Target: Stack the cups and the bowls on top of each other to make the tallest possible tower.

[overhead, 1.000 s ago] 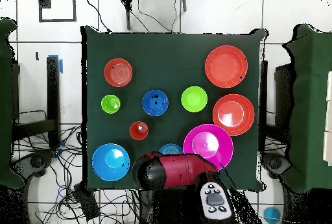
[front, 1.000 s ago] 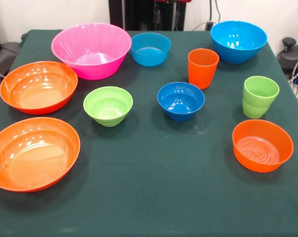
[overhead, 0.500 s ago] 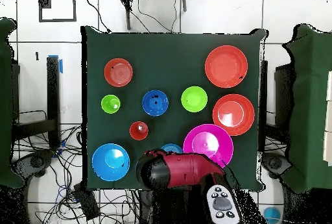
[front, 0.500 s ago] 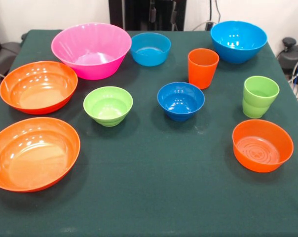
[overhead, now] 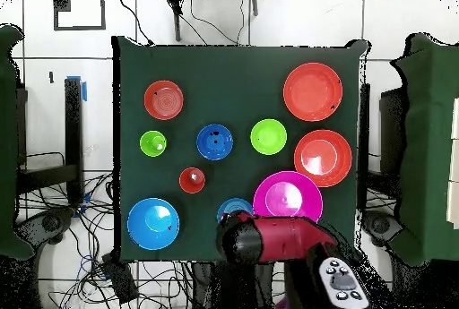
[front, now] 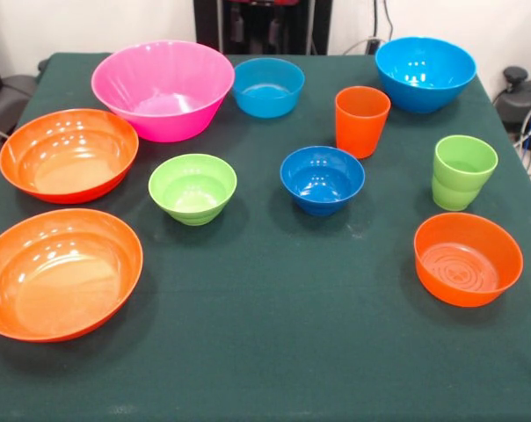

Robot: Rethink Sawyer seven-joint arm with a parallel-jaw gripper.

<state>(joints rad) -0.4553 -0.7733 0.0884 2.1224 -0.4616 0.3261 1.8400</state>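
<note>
Overhead view: my red and black arm (overhead: 278, 238) covers the near edge of the small sky blue plastic bowl (overhead: 233, 208). My gripper is hard to make out in both views. Front view: the dark green desk (front: 274, 352) is cut off at the bottom edge.

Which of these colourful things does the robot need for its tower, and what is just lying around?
For the tower: pink bowl, three orange bowls, two sky blue bowls, dark blue bowl, green bowl, orange cup, green cup.

Just around: floor cables.

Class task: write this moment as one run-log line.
stage: nothing stacked | big pink plastic bowl: alone on green tablecloth | red arm: at base edge | tool: barely seen
</note>
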